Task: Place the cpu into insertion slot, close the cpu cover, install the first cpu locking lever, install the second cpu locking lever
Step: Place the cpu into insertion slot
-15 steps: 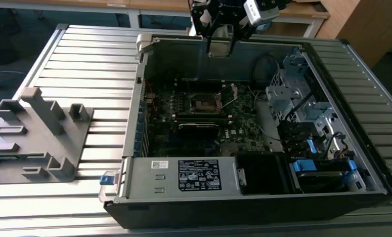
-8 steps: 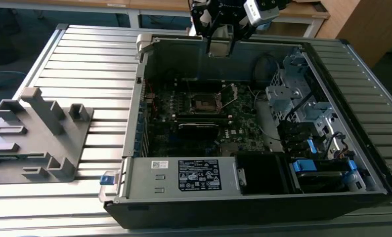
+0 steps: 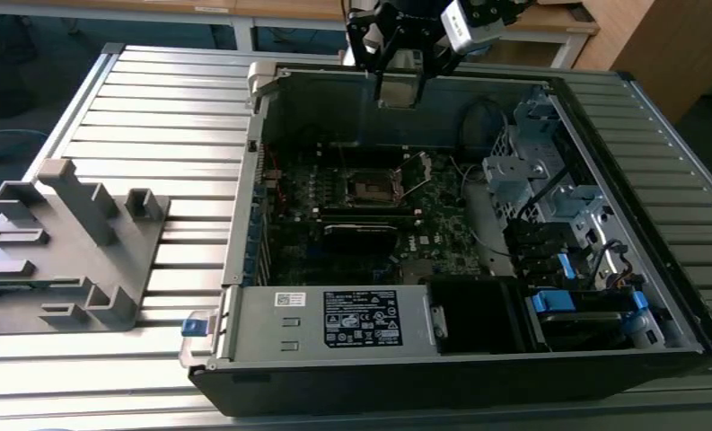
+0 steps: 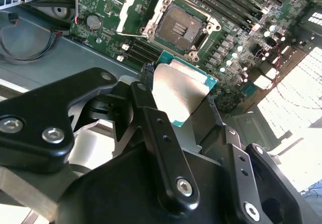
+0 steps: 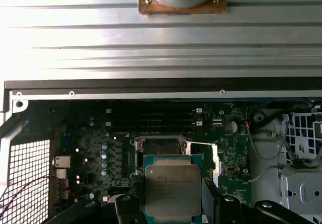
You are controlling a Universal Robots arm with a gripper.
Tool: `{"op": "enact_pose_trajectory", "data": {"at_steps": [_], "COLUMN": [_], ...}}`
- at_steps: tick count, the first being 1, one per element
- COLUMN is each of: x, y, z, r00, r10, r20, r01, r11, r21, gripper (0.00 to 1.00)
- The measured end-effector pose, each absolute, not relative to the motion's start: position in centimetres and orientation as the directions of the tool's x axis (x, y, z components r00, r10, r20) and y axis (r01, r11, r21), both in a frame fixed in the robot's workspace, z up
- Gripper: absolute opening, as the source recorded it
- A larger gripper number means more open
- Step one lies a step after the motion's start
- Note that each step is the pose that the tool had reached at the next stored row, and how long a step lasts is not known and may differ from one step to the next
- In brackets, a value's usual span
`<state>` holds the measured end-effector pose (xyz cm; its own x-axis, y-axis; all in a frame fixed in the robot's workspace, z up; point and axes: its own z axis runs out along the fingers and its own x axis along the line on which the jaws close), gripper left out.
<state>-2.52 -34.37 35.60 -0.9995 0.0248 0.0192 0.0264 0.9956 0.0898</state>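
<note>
My gripper (image 3: pixel 400 88) hangs over the far wall of the open computer case (image 3: pixel 241 233), shut on the cpu (image 5: pixel 172 186). The cpu is a flat square chip with a dull metal top on a green edge (image 4: pixel 178 90), clamped between two black fingers (image 4: pixel 146 108). Below and ahead of it lies the insertion slot (image 4: pixel 178 27), a dark square socket on the motherboard (image 3: pixel 368 187), with nothing in it (image 5: pixel 158 146). The cpu cover (image 4: pixel 137 12), a silvery frame with a window, stands flipped open beside the socket (image 5: pixel 215 158).
Long memory slots (image 4: pixel 241 2) run beside the socket. A black module (image 3: pixel 362 229) lies in front of it. Drive cages with blue tabs (image 3: pixel 548 206) fill the case's right side and a power supply (image 3: pixel 331 319) the front. A grey fixture (image 3: pixel 68 242) stands on the slatted table.
</note>
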Motion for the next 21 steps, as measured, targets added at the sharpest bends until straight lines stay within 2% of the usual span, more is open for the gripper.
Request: {"op": "enact_pose_trajectory", "data": {"at_steps": [21], "x": [-2.52], "y": [-34.38], "z": [34.65], "r00": [-1.000], "r10": [0.025], "r20": [0.019], "r01": [0.026], "r11": [0.996], "r21": [0.090], "gripper": [0.54]}}
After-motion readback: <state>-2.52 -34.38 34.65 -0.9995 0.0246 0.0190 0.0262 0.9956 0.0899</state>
